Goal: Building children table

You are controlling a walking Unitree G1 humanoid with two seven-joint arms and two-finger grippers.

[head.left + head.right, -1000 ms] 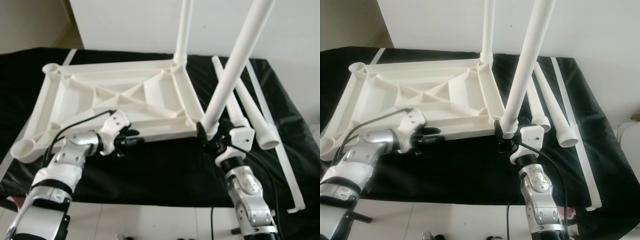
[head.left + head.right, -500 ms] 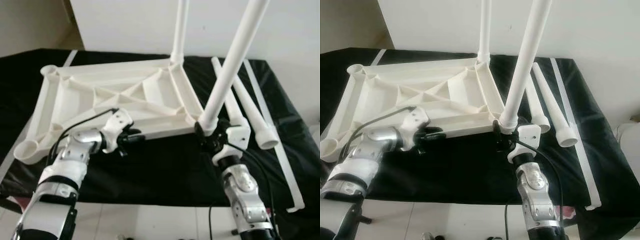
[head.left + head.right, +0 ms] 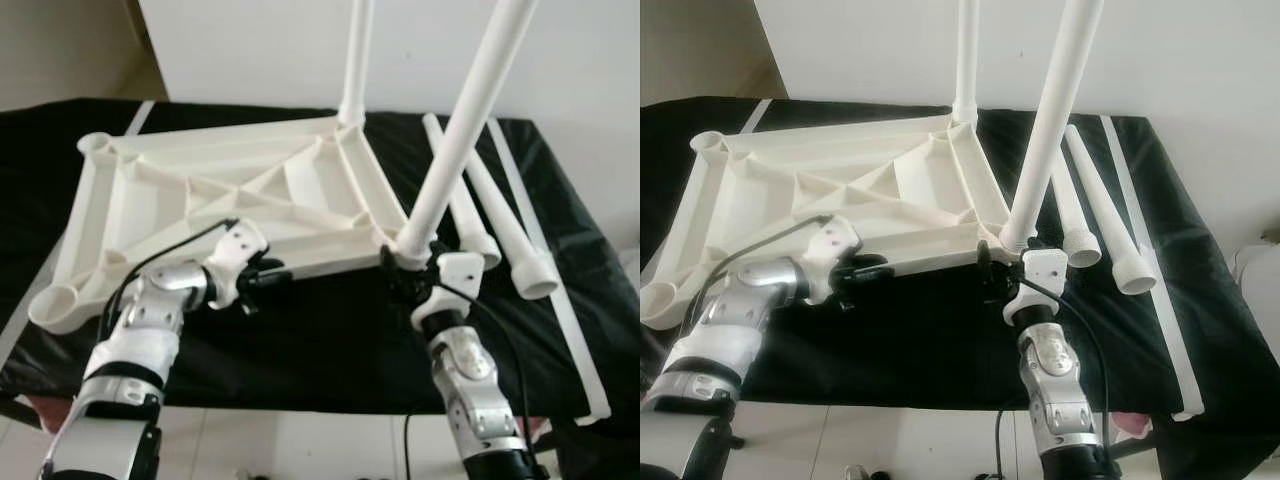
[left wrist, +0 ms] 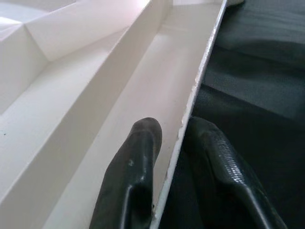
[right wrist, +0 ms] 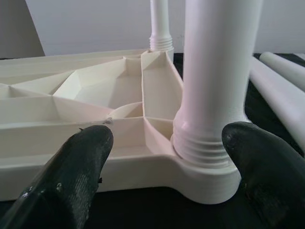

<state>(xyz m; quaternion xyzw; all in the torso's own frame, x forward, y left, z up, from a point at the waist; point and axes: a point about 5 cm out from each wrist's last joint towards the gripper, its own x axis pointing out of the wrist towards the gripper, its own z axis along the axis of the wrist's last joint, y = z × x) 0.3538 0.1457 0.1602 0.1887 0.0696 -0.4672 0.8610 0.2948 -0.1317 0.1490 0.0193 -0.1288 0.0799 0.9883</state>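
Upside down on a black cloth (image 3: 300, 340), a white tabletop (image 3: 200, 190) is gripped at its near rim, the left gripper (image 4: 178, 143) closed on the thin edge. Its near right corner holds an upright leg (image 3: 1045, 130), flanked by the right gripper (image 5: 162, 157) with fingers spread wide, seemingly not touching. Another leg (image 3: 967, 55) stands at the far corner; two spare legs (image 3: 1102, 215) lie beside.

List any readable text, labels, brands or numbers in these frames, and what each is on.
None: no text shows on the tabletop, the legs, the black cloth, the left gripper or the right gripper.
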